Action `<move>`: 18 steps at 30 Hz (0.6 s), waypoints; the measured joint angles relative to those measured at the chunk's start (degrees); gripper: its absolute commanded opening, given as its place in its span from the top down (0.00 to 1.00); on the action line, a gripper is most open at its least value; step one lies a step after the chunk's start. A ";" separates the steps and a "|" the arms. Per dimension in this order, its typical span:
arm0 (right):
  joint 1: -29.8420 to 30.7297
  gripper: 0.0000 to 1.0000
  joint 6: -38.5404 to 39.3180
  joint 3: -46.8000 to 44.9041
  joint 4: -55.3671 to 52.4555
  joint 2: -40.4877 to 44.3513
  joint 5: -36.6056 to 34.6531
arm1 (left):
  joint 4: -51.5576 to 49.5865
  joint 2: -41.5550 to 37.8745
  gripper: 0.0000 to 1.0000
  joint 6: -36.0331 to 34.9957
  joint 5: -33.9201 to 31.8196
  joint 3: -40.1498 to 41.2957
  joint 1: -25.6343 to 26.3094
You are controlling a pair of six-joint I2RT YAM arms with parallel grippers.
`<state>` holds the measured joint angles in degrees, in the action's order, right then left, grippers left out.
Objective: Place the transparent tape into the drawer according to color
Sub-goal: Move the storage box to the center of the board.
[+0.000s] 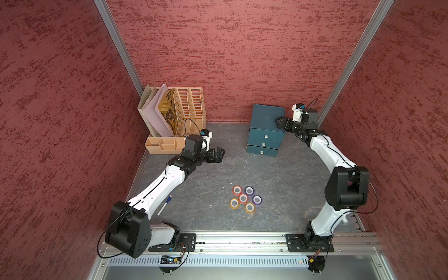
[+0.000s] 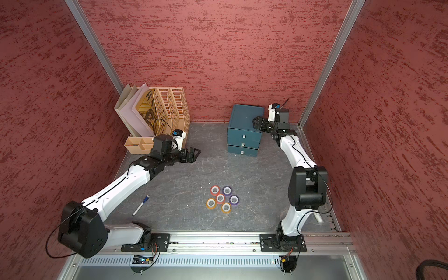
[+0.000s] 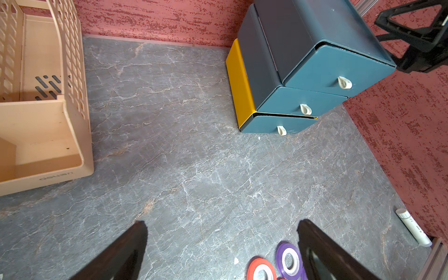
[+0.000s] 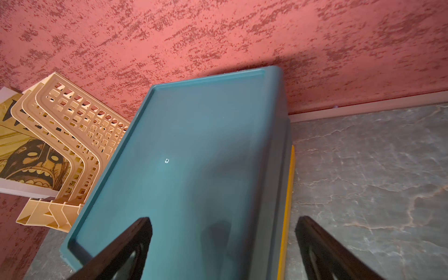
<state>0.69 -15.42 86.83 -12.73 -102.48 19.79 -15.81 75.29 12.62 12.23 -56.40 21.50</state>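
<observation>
The left arm's elbow (image 1: 128, 230) looms nearest; farther in, 6 tape rolls (image 1: 243, 198) lie flat, clustered and touching, on the bench (image 1: 291, 184), well apart from the drawer unit (image 1: 265, 135). The left end effector (image 1: 221, 155) and right end effector (image 1: 278, 123) are spread apart, empty. The rolls look light, stiff, slick: pinch across an outer roll's rim.

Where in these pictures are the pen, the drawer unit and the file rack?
Pen (image 2: 140, 205), in a top view: white barrel.
Drawer unit (image 1: 265, 116), in a top view: flat top.
File rack (image 1: 191, 106), in a top view: slotted wall.

File rack (image 3: 48, 135) base reads "deli", right way up.
</observation>
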 measured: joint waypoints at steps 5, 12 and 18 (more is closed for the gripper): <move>0.00 0.01 1.03 3.56 -1.22 -3.74 2.47 | 0.02 0.00 0.00 -0.02 -0.02 0.28 0.00; -0.57 0.01 3.65 5.38 -2.01 -6.99 8.48 | 0.17 -0.02 0.00 -0.04 0.00 0.66 -0.28; -0.92 0.01 6.97 5.55 -2.10 -7.82 15.15 | 0.39 -0.02 0.00 -0.07 0.79 1.68 -0.72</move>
<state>-0.23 -8.45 92.38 -14.83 -110.30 34.94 -15.42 75.26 12.56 13.02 -54.72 20.78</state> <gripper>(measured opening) 0.985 0.996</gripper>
